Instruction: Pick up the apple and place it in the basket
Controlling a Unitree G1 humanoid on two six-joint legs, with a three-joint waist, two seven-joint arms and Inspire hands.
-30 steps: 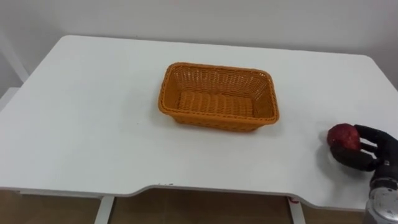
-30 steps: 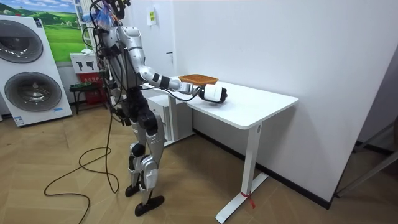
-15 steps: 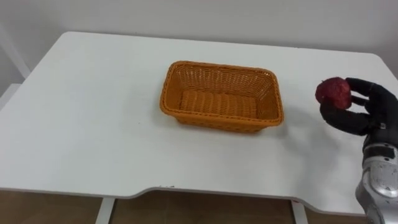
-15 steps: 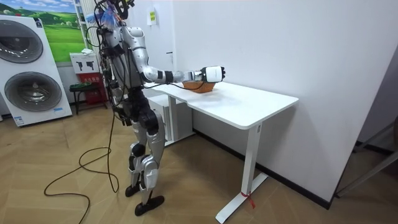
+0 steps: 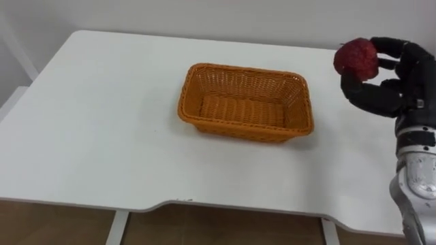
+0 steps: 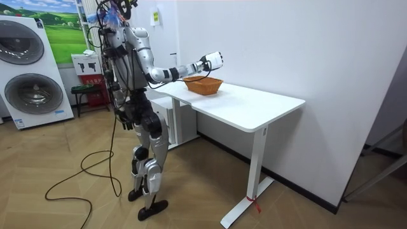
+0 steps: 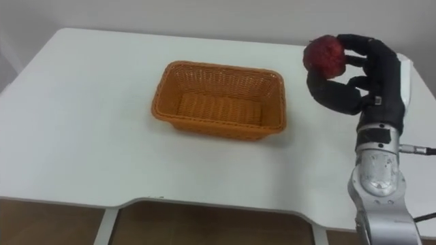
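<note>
Robot standing at a white table [image 5: 102, 136]; washer [image 6: 28, 70] sitting behind it on wood floor [image 6: 63, 159].
Basket [image 5: 238, 129] sitting mid-table, its woven bottom showing bare; right hand [image 5: 388, 88] gripping the apple [image 5: 355, 58] in the air, right of the basket.

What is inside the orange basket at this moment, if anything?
Nothing lies inside the basket: its woven bottom shows bare. The inner face of its near wall is hidden. The apple is outside, to the basket's right, held by the right hand, fingers curled round it.
</note>
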